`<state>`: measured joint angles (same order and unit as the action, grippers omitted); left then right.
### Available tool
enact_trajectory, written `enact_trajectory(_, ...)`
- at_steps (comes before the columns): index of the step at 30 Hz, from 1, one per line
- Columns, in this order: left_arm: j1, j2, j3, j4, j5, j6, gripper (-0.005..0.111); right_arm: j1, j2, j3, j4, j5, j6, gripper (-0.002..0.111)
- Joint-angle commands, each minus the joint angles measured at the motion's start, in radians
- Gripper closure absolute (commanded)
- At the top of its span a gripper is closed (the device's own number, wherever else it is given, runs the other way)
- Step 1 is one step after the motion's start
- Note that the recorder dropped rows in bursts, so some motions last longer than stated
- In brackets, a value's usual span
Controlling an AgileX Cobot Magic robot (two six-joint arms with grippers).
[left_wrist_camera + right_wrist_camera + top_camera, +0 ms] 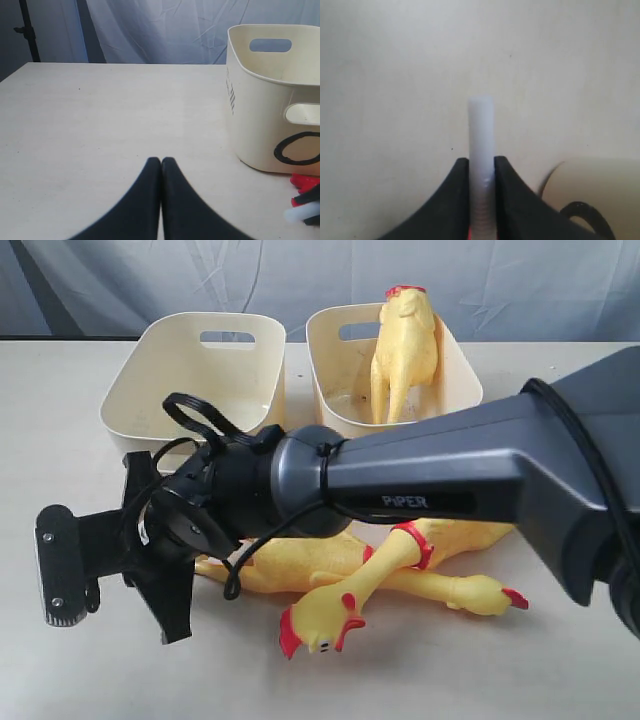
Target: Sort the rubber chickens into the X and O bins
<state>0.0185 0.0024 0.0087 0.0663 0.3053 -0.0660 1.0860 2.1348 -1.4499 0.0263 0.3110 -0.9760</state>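
O bin (260,115): the interior that shows is bare cream. Second bin (455,360), just beside the O bin, holds one rubber chicken (405,345) on end: yellow, red at top, poking over the rim. Can't see that bin's mark. Other chickens (400,570) are piled on the table (80,670) near the O bin's marked side: yellow, with red neck band, combs and feet. Right end effector (481,161) is clamped on a white tube (481,125). Left end effector (161,162) is fully closed with nothing in it.
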Motion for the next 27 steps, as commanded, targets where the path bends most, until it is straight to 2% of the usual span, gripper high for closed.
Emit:
enact_trajectory(1,-0.011,-0.002,-0.009,0.002,-0.015,-0.002,0.107,0.003,-0.055,-0.001,0.014,0.043,0.021,0.104)
enact_trajectory(5,-0.011,-0.002,-0.009,0.002,-0.015,-0.002,0.107,0.003,-0.163,-0.001,0.014,0.13,0.14,0.104)
enact_trajectory(16,-0.011,-0.002,-0.009,0.002,-0.015,-0.002,0.107,0.003,-0.392,-0.001,0.014,0.259,0.277,0.104)
enact_trajectory(27,-0.011,-0.002,-0.009,0.002,-0.015,-0.002,0.107,-0.008,-0.58,-0.001,-0.052,0.177,0.279,0.104)
